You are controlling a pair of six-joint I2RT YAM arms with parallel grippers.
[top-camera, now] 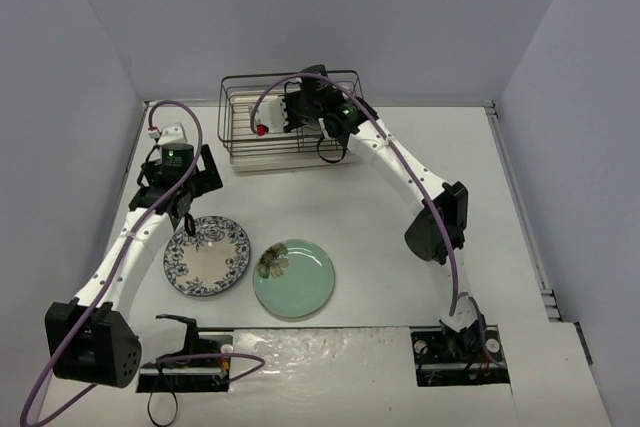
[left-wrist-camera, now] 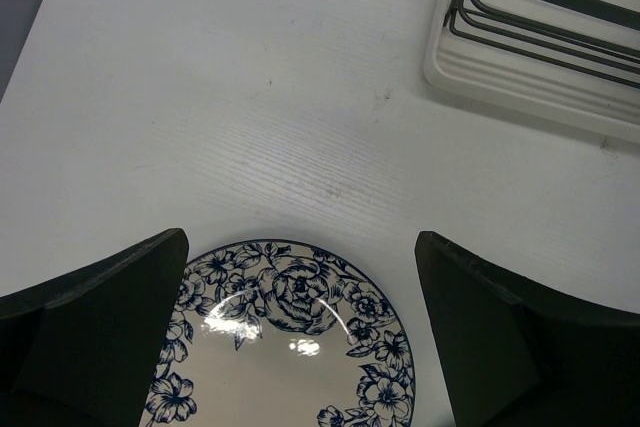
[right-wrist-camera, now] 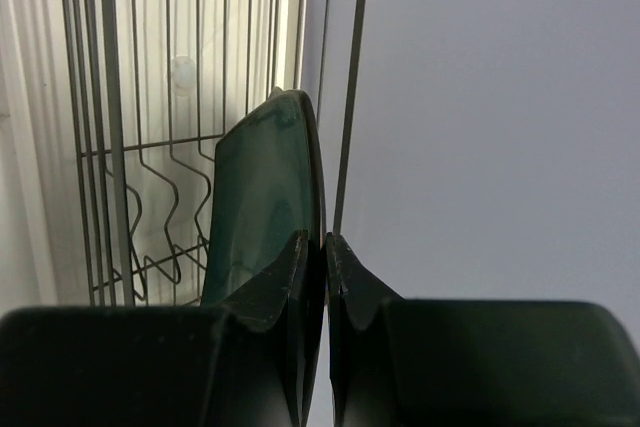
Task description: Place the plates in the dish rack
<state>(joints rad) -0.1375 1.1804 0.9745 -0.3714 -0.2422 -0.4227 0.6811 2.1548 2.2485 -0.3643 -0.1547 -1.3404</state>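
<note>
A white plate with a blue floral rim (top-camera: 207,255) lies flat on the table at the left, and a mint-green plate (top-camera: 294,278) with a flower lies beside it on the right. My left gripper (left-wrist-camera: 300,240) hangs open over the far edge of the floral plate (left-wrist-camera: 285,347), touching nothing. The black wire dish rack (top-camera: 236,147) stands at the back. My right gripper (right-wrist-camera: 326,239) is inside it, shut on the rim of a dark teal plate (right-wrist-camera: 262,187). That plate stands on edge next to the rack's outer wires (right-wrist-camera: 352,67).
Wire dividers (right-wrist-camera: 165,207) and the cream tray base (right-wrist-camera: 200,47) fill the rack left of the teal plate. The rack's near corner (left-wrist-camera: 520,67) is ahead and to the right of my left gripper. Grey walls close the table on three sides.
</note>
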